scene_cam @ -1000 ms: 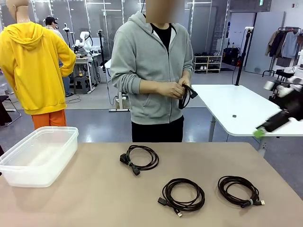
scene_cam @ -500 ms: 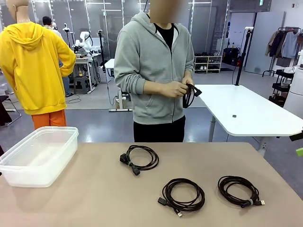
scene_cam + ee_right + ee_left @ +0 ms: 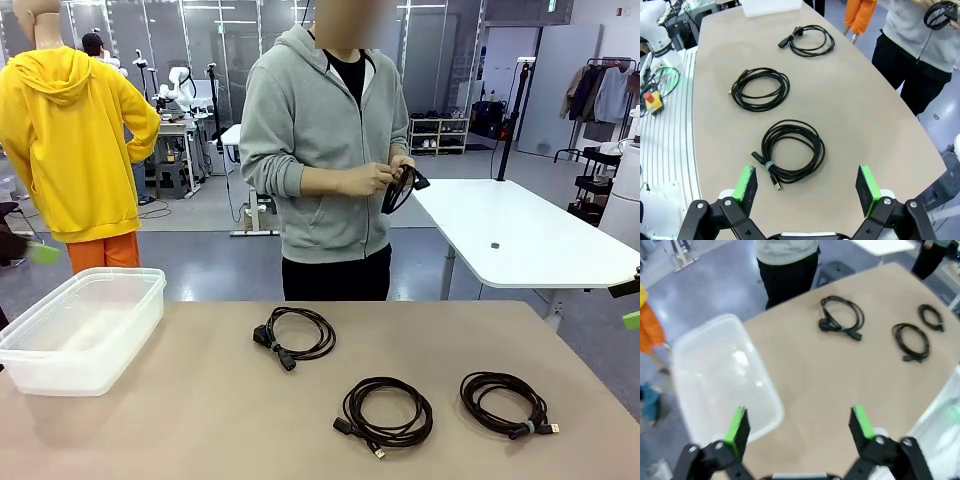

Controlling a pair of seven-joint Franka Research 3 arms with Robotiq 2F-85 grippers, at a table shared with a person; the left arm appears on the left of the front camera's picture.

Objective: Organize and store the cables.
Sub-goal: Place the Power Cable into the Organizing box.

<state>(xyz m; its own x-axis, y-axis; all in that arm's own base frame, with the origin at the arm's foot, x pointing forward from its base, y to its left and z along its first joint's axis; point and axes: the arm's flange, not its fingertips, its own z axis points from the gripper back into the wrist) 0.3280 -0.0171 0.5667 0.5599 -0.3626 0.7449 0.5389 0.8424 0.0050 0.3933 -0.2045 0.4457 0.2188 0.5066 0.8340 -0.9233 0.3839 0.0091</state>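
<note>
The right end effector (image 3: 806, 186) is hovering high over the right part of the table (image 3: 170, 420), its green pads standing wide apart and gripping nothing. The right coil (image 3: 792, 150) is lying ahead of it, bound by a small pale tie near its plug ends. The left end effector (image 3: 799, 422) is likewise hanging spread and empty, high over the table's left side, where the clear plastic bin (image 3: 715, 380) is sitting. Further out, the middle coil (image 3: 388, 410) is resting near the right coil, to its left, and the far coil (image 3: 295, 335) is lying closer to the person. All three cables are lying apart from one another and well apart from the bin. Across the table the person is winding a fourth coil (image 3: 400, 188) in both hands (image 3: 365, 182). These cords are looking light, soft and floppy, so a loop is likely going to sag and loosen when lifted. Pinching across the whole bundle of strands, ideally at the tie or opposite the plugs, is probably going to keep the loops together best. The bin is looking empty, so the storing is waiting to begin.
</note>
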